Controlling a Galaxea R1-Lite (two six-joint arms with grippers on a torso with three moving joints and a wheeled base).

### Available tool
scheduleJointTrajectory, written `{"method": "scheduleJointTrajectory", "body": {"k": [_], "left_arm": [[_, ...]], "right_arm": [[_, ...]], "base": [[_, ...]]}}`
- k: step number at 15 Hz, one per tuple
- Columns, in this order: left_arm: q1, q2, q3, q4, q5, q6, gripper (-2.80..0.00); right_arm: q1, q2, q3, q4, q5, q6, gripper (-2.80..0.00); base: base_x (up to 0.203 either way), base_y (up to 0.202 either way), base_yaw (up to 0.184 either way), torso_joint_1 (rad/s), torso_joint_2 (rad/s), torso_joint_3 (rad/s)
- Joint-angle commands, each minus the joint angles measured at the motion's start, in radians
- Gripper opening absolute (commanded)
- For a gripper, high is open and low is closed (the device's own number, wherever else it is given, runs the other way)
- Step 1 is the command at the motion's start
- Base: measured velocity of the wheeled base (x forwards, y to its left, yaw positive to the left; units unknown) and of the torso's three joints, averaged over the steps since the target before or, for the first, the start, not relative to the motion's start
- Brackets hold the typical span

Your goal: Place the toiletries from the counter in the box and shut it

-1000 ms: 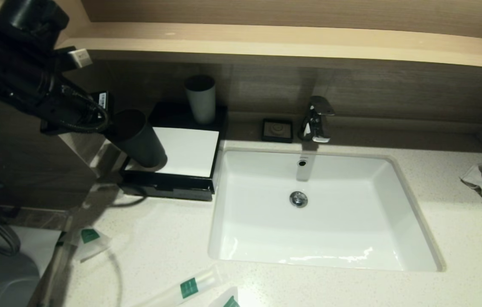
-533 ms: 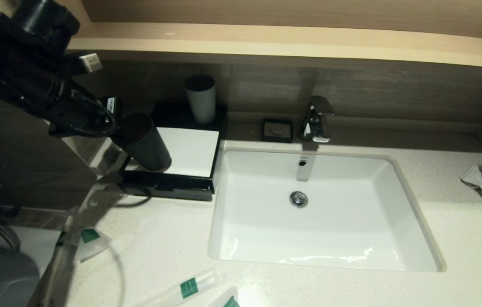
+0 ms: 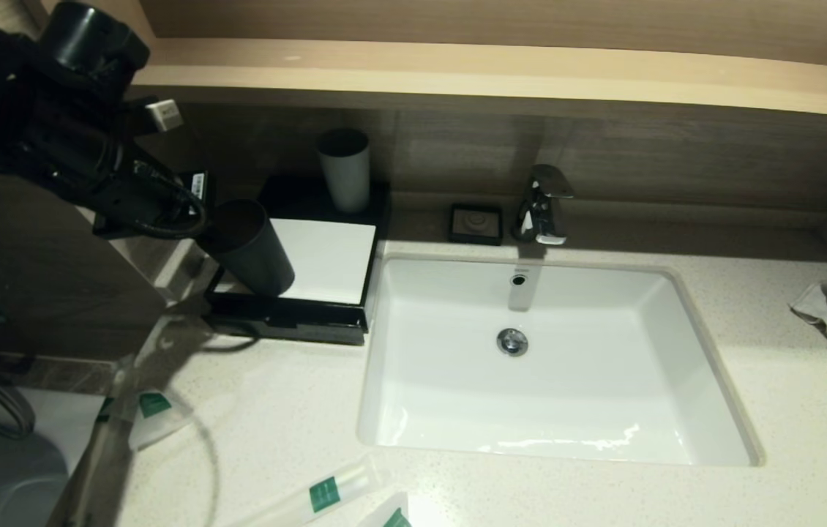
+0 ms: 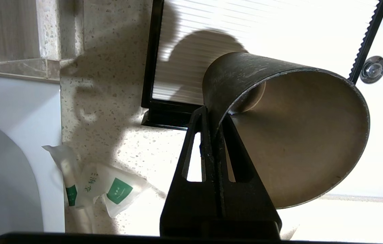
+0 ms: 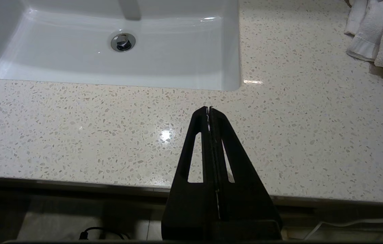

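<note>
**Black cup lowered onto the box lid**

Left hand (image 4: 213, 115) clamped on the rim of the black cup (image 3: 252, 249), tilted over the box (image 3: 326, 260) and its white panel. Best set down upright on bare table (image 3: 289, 410), clear of the drawer front and the white cup (image 3: 345, 170). Toiletries (image 3: 154, 406) lying near the table's front edge, well apart from the box. Right hand (image 5: 209, 110) parked, pressed together, over the table's front.

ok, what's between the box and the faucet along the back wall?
A small black soap dish sits between the box and the faucet; the head view shows it.
</note>
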Motion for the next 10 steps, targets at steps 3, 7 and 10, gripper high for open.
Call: {"method": "scheduleJointTrajectory", "body": {"k": [3, 7, 10], "left_arm": [[0.000, 0.000, 0.000, 0.006, 0.000, -0.001, -2.80], [0.000, 0.000, 0.000, 0.005, 0.000, -0.001, -2.80], [0.000, 0.000, 0.000, 0.006, 0.001, -0.001, -2.80]], "right_arm": [[0.000, 0.000, 0.000, 0.000, 0.000, 0.000, -2.80], [0.000, 0.000, 0.000, 0.000, 0.000, -0.001, -2.80], [0.000, 0.000, 0.000, 0.000, 0.000, 0.000, -2.80]], "base": [[0.000, 0.000, 0.000, 0.000, 0.00, 0.000], [0.000, 0.000, 0.000, 0.000, 0.00, 0.000], [0.000, 0.000, 0.000, 0.000, 0.00, 0.000]]}}
